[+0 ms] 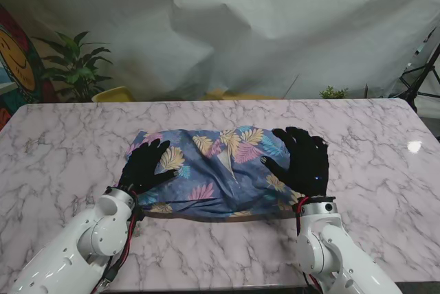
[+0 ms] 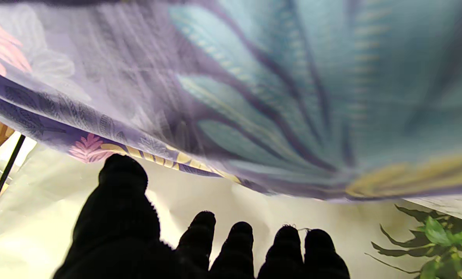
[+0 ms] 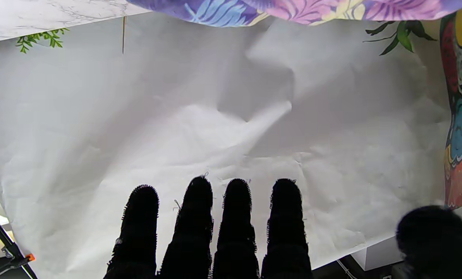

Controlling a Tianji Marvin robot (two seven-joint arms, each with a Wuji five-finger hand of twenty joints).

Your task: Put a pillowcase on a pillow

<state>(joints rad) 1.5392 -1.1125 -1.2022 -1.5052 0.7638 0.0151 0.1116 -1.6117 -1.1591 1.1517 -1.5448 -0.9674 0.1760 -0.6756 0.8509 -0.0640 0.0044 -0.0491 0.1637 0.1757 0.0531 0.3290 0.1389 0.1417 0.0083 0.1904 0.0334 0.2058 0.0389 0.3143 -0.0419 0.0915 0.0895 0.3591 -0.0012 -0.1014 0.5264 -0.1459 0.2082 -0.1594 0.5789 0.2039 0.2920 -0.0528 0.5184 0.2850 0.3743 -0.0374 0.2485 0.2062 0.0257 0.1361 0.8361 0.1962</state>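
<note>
At mid-table lies the pillow point(image 1: 220, 174), already inside its blue leaf-print pillowcase point(image 1: 206, 144), puffy and wrinkled. Left hand point(image 1: 146, 165) and right hand point(image 1: 301, 160) sit over its ends, fingers spread, gripping nothing. Best to press flat and stroke outward evenly, smoothing creases without dragging it

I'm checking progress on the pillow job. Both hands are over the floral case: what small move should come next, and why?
Probably lower both hands to press the pillowcase flat. The left hand and right hand are spread open over its ends, holding nothing, and the cloth looks rumpled across the middle.
</note>
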